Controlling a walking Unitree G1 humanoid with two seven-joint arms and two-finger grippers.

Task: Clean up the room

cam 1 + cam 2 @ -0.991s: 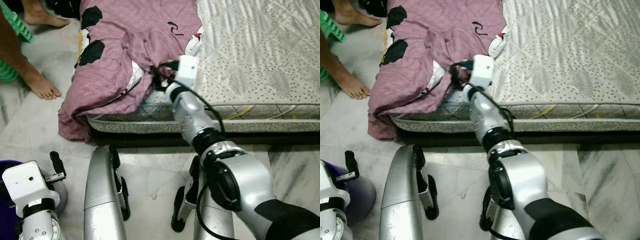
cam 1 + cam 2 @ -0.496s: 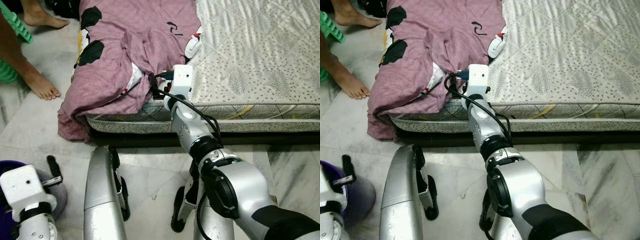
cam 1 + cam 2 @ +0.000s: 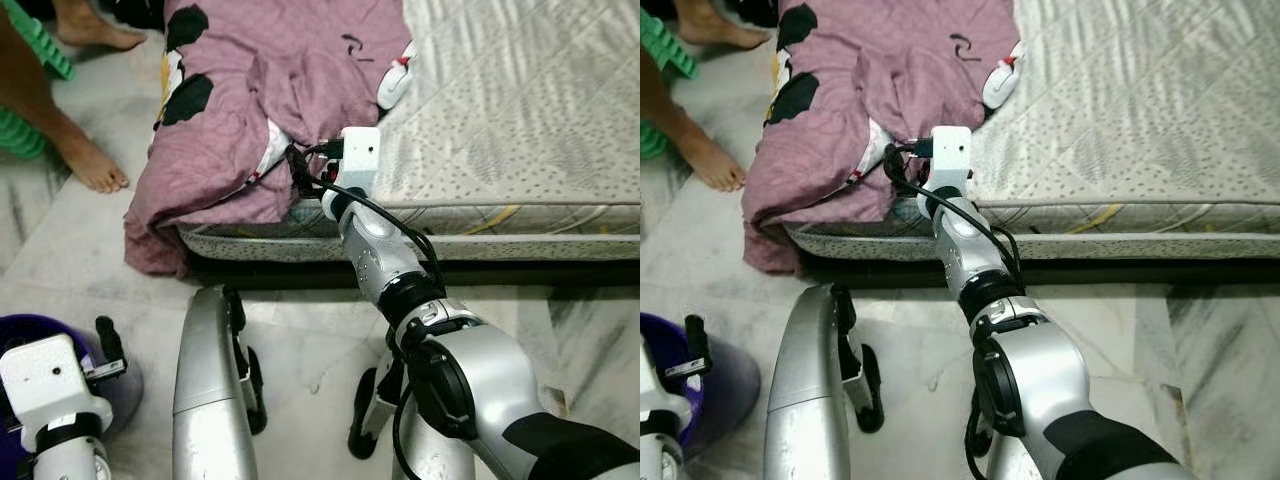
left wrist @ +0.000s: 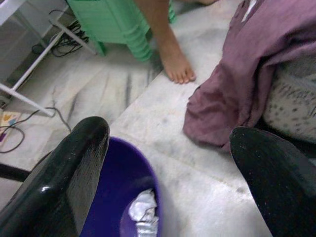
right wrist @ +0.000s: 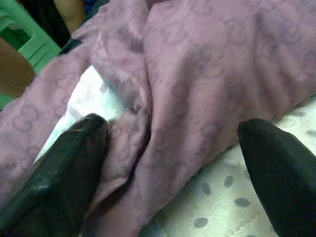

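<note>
Nearest, low at the left: left gripper (image 4: 163, 163) idle, its 2 fingers spread wide with nothing between them, hanging over a purple bucket (image 4: 123, 177) with a bit of white stuff inside, on the marble floor (image 3: 300, 340).

Further out, at the mattress (image 3: 520, 110) edge: right gripper (image 5: 163, 163) reached forward, fingers parted wide, straddling a fold of the mauve blanket (image 3: 260, 100) but not yet closed on it. 1 fingertip (image 5: 74, 143) pressed near a white patch of the cloth; the other over the dotted mattress cover.

Blanket bunched on the bed's near left corner, 1 end spilling over the side to the floor.

Likely step: grabbing the blanket to pull it straight or lift it off. Best to push the fingers a little deeper so a thick fold sits between them, then close firmly; thin fabric slips from a shallow pinch. Worth avoiding the mattress cover beneath.

Beyond, a person's bare foot (image 3: 95, 165) beside a green stool (image 4: 118, 24), near the hanging end; slow pulling advised.
</note>
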